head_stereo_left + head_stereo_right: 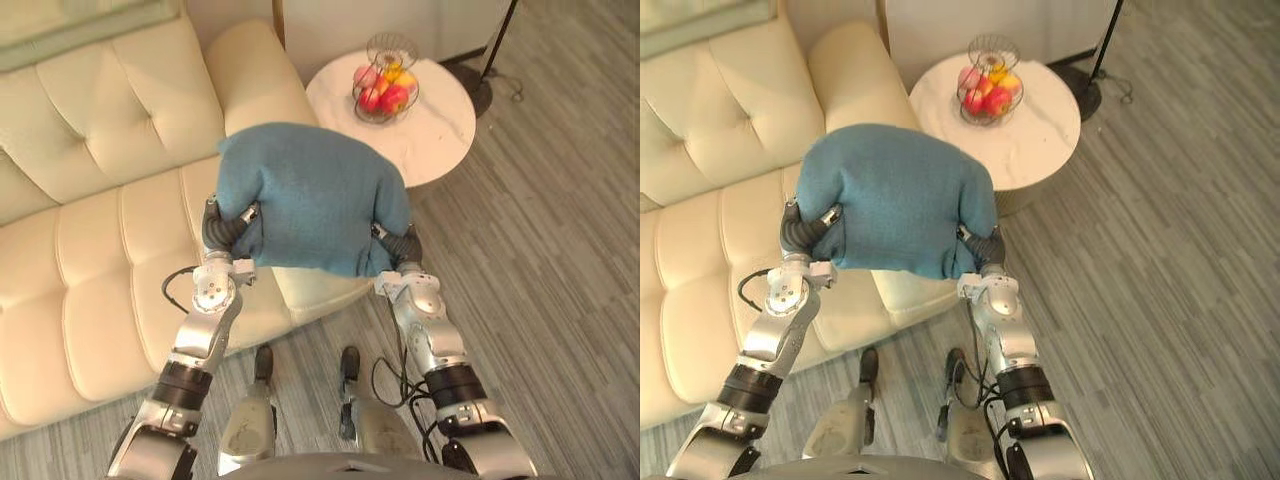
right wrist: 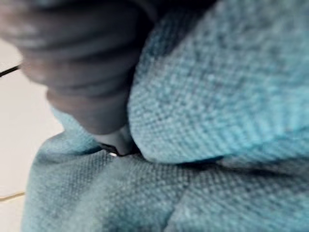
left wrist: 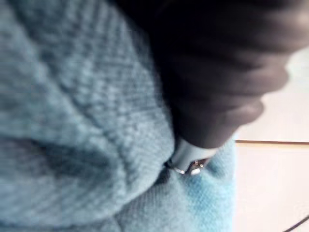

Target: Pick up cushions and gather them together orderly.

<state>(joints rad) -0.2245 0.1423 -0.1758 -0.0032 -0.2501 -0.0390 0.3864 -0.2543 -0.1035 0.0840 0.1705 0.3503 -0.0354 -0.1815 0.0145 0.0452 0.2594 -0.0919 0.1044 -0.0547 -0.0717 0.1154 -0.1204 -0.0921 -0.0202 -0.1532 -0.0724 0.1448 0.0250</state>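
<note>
Teal knitted cushion (image 1: 310,195), soft and bulky, held up between both hands over the near right end of the cream tufted leather sofa (image 1: 100,250), apparently clear of the seat. The left hand (image 1: 226,230) bears on the cushion's near left edge and the right hand (image 1: 402,246) on its near right corner. Pressure from two opposite sides likely keeps so limp a thing from folding or slipping. The cloth bulges round both hands but leaves their dark fingers in sight, curled and pressing into it. To the far right, a round white tabletop (image 1: 445,135) carries a wire basket of red and yellow fruit (image 1: 385,85), beside the sofa's arm. Judged stage: cushion in carriage, set-down not yet done.
</note>
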